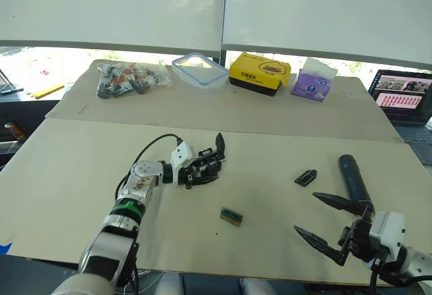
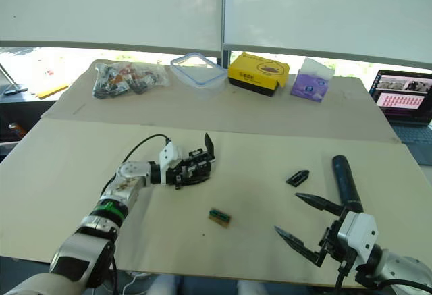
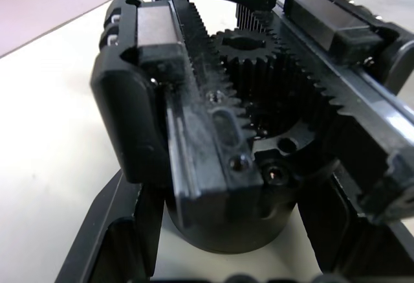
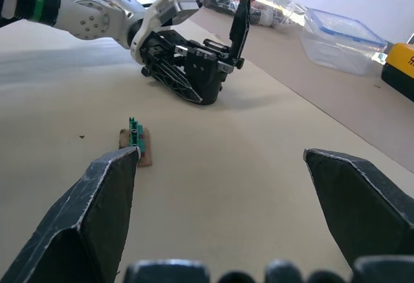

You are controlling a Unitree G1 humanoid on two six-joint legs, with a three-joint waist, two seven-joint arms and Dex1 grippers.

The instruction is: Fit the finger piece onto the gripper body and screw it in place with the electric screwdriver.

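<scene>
- On the near table (image 1: 67,173), left of centre, your left gripper (image 1: 200,171) is closed around the gripper body (image 1: 209,163), its fingers clamping the round base from both sides.
- Look at the left wrist view: you see the gripper body's toothed racks and central gear (image 3: 259,76) close up, with the table surface beneath.
- Its single black pointed finger (image 1: 219,144) stands up at the far side.
- Toward your right, the finger piece (image 1: 306,177) lies flat on the table, free of both grippers.
- Just right of it, the electric screwdriver (image 1: 353,179) lies on the table, running away from you, with its near end beside your right gripper's upper finger.
- Your right gripper (image 1: 327,225) hovers near the table's front edge with its fingers spread wide, holding nothing.
- Between your two grippers, a small green-and-brown block (image 1: 231,216) sits on the table.
- At the far table you have a bag of parts (image 1: 128,79), a clear container (image 1: 200,69), a yellow box (image 1: 260,73) and a tissue pack (image 1: 312,82).
</scene>
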